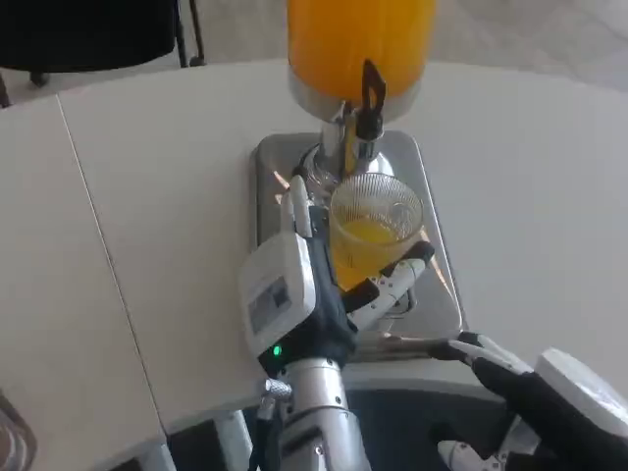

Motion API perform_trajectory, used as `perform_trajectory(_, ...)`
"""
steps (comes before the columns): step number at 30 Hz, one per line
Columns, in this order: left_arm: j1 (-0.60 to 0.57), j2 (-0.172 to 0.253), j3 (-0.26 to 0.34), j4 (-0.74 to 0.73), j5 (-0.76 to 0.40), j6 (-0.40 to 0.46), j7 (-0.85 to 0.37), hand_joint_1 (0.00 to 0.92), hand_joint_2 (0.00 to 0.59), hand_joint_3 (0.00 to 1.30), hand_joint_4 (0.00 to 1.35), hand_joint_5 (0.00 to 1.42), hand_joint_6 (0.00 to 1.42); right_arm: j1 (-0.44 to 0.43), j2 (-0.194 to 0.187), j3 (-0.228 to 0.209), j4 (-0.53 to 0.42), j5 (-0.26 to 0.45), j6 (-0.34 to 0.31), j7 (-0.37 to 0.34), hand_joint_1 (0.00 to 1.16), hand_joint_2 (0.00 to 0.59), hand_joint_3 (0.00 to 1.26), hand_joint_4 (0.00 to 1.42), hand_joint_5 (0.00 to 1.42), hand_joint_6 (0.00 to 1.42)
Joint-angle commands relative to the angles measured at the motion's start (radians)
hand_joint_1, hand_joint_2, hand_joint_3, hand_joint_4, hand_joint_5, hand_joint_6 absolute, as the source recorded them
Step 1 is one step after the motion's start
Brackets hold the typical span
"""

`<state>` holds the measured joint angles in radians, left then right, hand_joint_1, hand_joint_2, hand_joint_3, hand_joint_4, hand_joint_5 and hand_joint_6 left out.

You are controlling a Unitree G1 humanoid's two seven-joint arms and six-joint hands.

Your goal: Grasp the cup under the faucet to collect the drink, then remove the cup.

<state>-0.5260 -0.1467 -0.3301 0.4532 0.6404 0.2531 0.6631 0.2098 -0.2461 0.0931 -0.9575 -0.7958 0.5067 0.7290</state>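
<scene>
At the lower right of the frame, the right hand (549,392) waited low at the table's near edge, dark fingers reaching toward the tray's front corner; they were spread nearly wide open, and nothing lay in them.

Just left of lower centre, the left hand (319,285) came up from its silver forearm, white back toward the camera, and held the cup (375,228): fingers wrapped around the ribbed glass from the left, one black-tipped finger showing across its lower right side.

The cup stood at the middle of the frame over the metal tray (439,294), partly filled with orange drink, its rim just under the faucet (368,108) and its black lever.

Above that, at the top centre, rose the dispenser tank (358,39), full of orange juice, on the white table (147,196).

The collecting step seemed to be in hand. To do it well, the grip probably needed to stay firm and the cup upright, with its mouth centred below the spout. Removal looked best done level and toward the near edge, once the flow had stopped, since a tilt would likely spill the drink onto the tray.
</scene>
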Motion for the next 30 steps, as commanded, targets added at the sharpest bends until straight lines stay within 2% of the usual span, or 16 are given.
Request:
perform_trajectory(1, -0.158, -0.113, 0.021, 0.109, -0.05, 0.076, -0.035, 0.375, 0.043, 0.0, 0.0, 0.37, 0.61, 0.007, -0.008, -0.009, -0.007, 0.017, 0.01, -0.012, 0.67, 0.51, 0.14, 0.0, 0.0, 0.0)
perform_trajectory(7, -0.161, -0.108, 0.01, 0.137, -0.058, 0.061, -0.042, 0.375, 0.043, 0.0, 0.0, 0.37, 0.62, 0.009, -0.013, -0.016, -0.003, 0.036, 0.007, -0.018, 0.67, 0.51, 0.14, 0.0, 0.0, 0.0)
perform_trajectory(15, -0.156, -0.077, 0.0, 0.137, -0.076, 0.053, -0.047, 0.367, 0.046, 0.0, 0.0, 0.37, 0.62, 0.0, -0.025, -0.013, 0.014, 0.049, 0.006, -0.034, 0.66, 0.506, 0.14, 0.0, 0.0, 0.0)
perform_trajectory(25, -0.182, -0.061, -0.01, 0.151, -0.111, 0.071, -0.046, 0.364, 0.052, 0.0, 0.0, 0.38, 0.63, -0.028, -0.024, 0.028, 0.015, 0.034, 0.03, -0.038, 0.66, 0.508, 0.14, 0.0, 0.0, 0.0)
perform_trajectory(30, -0.195, -0.063, -0.008, 0.174, -0.118, 0.071, -0.041, 0.368, 0.056, 0.0, 0.0, 0.41, 0.72, -0.041, -0.03, 0.036, 0.008, 0.028, 0.046, -0.038, 0.67, 0.509, 0.14, 0.0, 0.0, 0.0)
